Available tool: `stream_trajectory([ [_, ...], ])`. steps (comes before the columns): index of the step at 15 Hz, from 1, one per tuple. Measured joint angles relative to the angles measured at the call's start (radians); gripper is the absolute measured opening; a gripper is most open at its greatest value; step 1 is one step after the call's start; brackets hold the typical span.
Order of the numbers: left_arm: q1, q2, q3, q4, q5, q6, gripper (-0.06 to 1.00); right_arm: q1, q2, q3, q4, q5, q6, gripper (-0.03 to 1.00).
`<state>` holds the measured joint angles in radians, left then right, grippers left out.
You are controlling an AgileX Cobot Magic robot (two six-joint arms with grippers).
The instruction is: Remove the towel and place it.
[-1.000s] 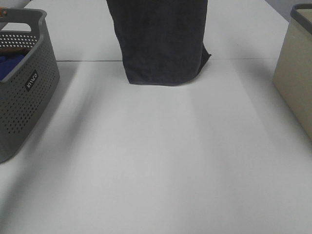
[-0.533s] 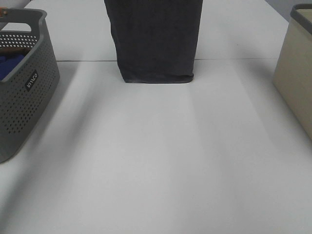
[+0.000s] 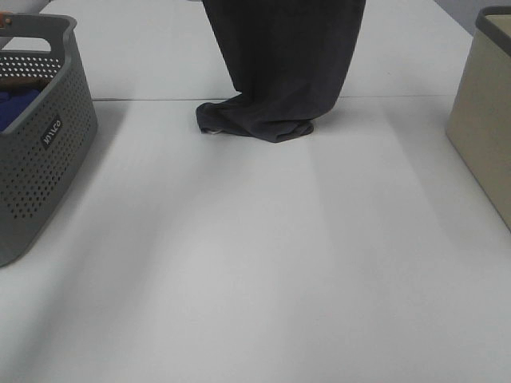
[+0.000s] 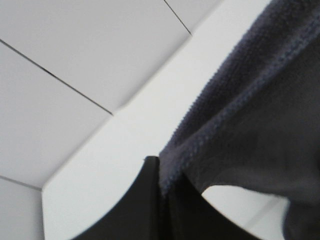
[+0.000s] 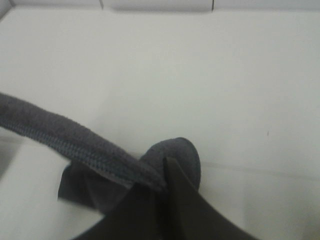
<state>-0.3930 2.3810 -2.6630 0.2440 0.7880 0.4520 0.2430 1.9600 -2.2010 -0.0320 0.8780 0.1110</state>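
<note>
Exterior high view shows the large dark charcoal-grey terry cloth towel [image 3: 283,72] hanging, its hem crumpled on the white table [image 3: 255,263]; left gripper [image 4: 161,172] and right gripper [image 5: 164,180] pinch its top edge; soft, limp, probably best held by corners.

The towel [image 3: 279,72] hangs down from the top centre of the frame. Its lower end lies bunched on the table [image 3: 255,263], just below the seam [image 3: 144,99] that crosses the upper part of the frame. The basket [image 3: 48,159] stands on the table at the left edge, well apart from the towel, with cloth [image 3: 16,108] in it. A bin [image 3: 483,136] stands at the right edge, also well apart.
</note>
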Motion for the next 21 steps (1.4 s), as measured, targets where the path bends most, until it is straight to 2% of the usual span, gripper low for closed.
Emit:
stream_trajectory([
  [2, -0.014, -0.051, 0.0, -0.018, 0.284, -0.016, 0.0, 0.0, -0.031, 0.0, 0.096, 0.208, -0.111, 0.01],
  [3, -0.016, -0.074, 0.0, -0.029, 0.371, -0.051, 0.0, 0.002, -0.045, 0.0, 0.125, 0.273, -0.138, 0.01],
  [4, -0.016, -0.1, 0.0, -0.039, 0.398, -0.113, 0.0, 0.001, -0.066, 0.0, 0.141, 0.313, -0.153, 0.01],
  [6, -0.018, -0.156, 0.0, -0.053, 0.411, -0.232, 0.0, 0.001, -0.109, 0.0, 0.163, 0.321, -0.18, 0.01],
  [9, -0.018, -0.267, 0.06, -0.062, 0.413, -0.31, 0.0, 0.001, -0.158, 0.0, 0.217, 0.324, -0.195, 0.01],
  [10, -0.018, -0.33, 0.154, -0.071, 0.413, -0.336, 0.0, 0.001, -0.185, 0.01, 0.246, 0.323, -0.195, 0.01],
  [11, -0.02, -0.487, 0.406, -0.122, 0.408, -0.371, 0.0, 0.004, -0.276, 0.112, 0.282, 0.323, -0.195, 0.01],
  [12, -0.022, -0.573, 0.533, -0.147, 0.404, -0.384, 0.0, 0.007, -0.324, 0.19, 0.3, 0.324, -0.196, 0.01],
  [13, -0.023, -0.615, 0.601, -0.159, 0.402, -0.387, 0.0, 0.009, -0.351, 0.237, 0.31, 0.325, -0.196, 0.01],
  [16, -0.03, -0.829, 0.916, -0.228, 0.385, -0.407, 0.0, 0.013, -0.497, 0.503, 0.357, 0.327, -0.195, 0.01],
  [21, -0.033, -1.138, 1.303, -0.454, 0.359, -0.403, 0.0, 0.021, -0.782, 0.837, 0.366, 0.323, -0.111, 0.01],
])
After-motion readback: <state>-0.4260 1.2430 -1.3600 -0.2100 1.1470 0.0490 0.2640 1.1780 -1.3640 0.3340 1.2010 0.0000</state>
